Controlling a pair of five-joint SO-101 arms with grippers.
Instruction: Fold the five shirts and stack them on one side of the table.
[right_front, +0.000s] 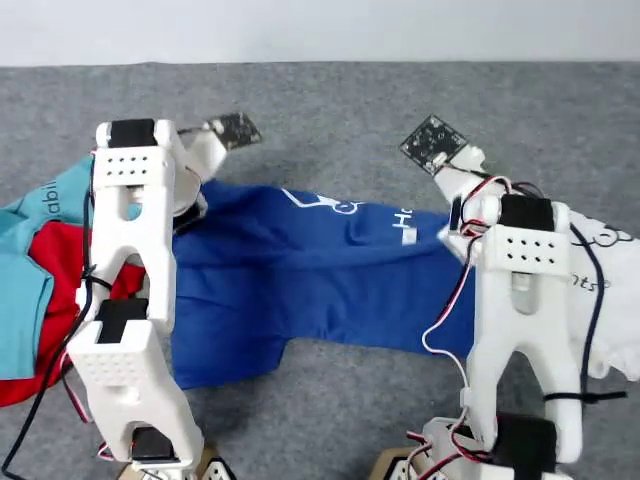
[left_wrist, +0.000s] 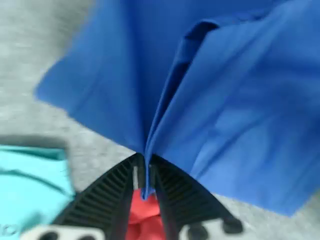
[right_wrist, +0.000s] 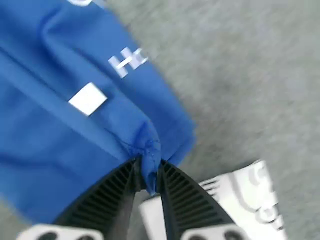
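a: found blue shirt (right_front: 300, 290) mid-table, stretched crosswise between the two arms, partly bunched, not yet folded. pinched at one end by left gripper (left_wrist: 143, 175), clamped tight on a thin ridge of cloth. pinched at the other end by right gripper (right_wrist: 148, 176), clamped on a small puckered nub at the edge.

b: judged both holds shallow. likely to slip on the right under a hard pull, with so little fabric between the jaws there.

a: agreed. also noted red shirt (right_front: 55, 255) and teal shirt (right_front: 25, 300) heaped just beside the left end, with red showing just beneath the left jaws. risk of dragging or snagging either on a sweep that way.

b: same at the opposite end: white shirt (right_front: 610, 300) lying under the right arm, touching or overlapping the blue edge, cannot tell which.

a: further risk of an uneven lift, one end ahead of the other, leaving a skewed fold on the grey table (right_front: 340, 100).

b: probably safest lifted evenly and slowly, keeping clear of both heaps.
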